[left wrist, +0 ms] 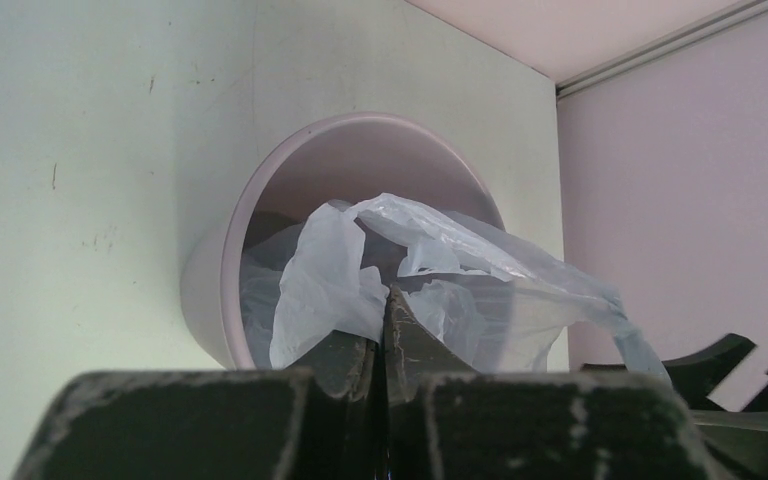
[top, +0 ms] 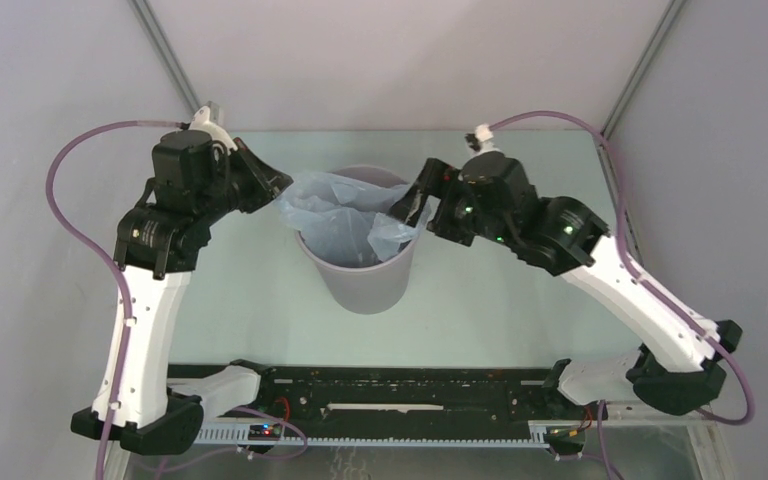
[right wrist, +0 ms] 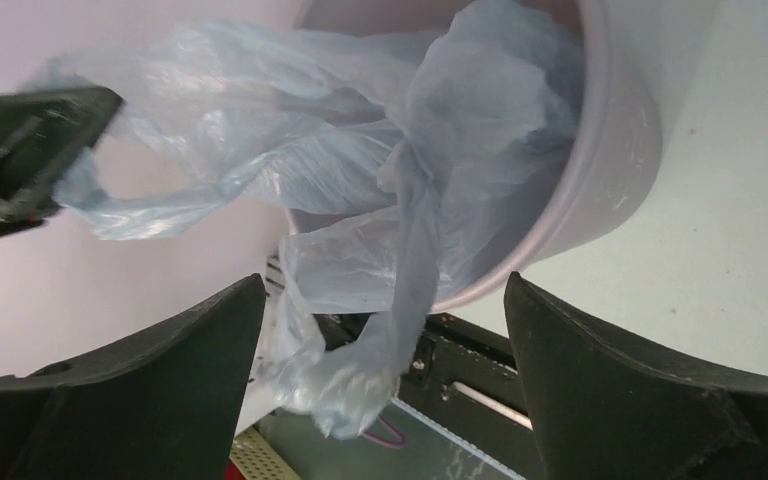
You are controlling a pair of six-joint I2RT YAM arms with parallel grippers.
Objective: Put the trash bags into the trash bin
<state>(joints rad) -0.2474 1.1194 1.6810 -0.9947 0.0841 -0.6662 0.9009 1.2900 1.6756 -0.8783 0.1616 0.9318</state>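
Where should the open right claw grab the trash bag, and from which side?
Take the loose flap of the trash bag that drapes over the rim of the bin. Come from outside the bin: that flap hangs free between the fingers of the open right claw, while the left claw pinches the opposite edge.

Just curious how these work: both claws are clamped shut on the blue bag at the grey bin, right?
Not both. The left gripper is shut on the trash bag at the trash bin, but the right gripper is open, as the right wrist view shows.
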